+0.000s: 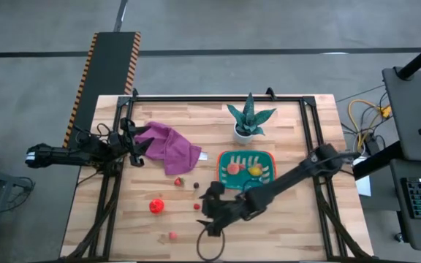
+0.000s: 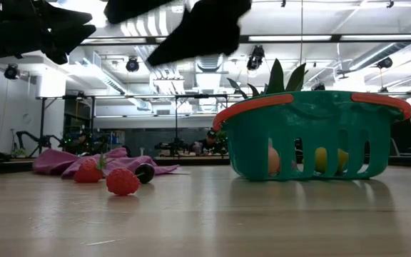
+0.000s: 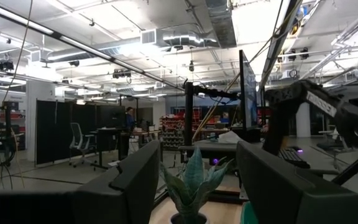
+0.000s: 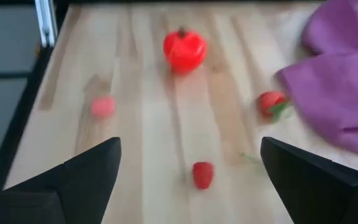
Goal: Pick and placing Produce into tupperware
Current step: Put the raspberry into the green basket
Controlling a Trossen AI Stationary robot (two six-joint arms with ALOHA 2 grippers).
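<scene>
Right gripper (image 4: 188, 180), jaws wide and empty, we are seeing a small red berry (image 4: 202, 174) lying at twelve o'clock between them.

Grey floor (image 1: 269, 29) around the table; ceiling lights (image 3: 23, 18), ducts, possibly office chairs beyond.

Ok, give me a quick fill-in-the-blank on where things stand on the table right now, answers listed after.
1. The right gripper hangs above the table with its fingers ____.
2. The purple cloth lies on the ____ arm's side of the table.
3. The teal tub sits directly in front of the potted ____.
4. The red tomato rests on the bare ____, outside the tub.

Missing words: open; left; plant; table
</scene>
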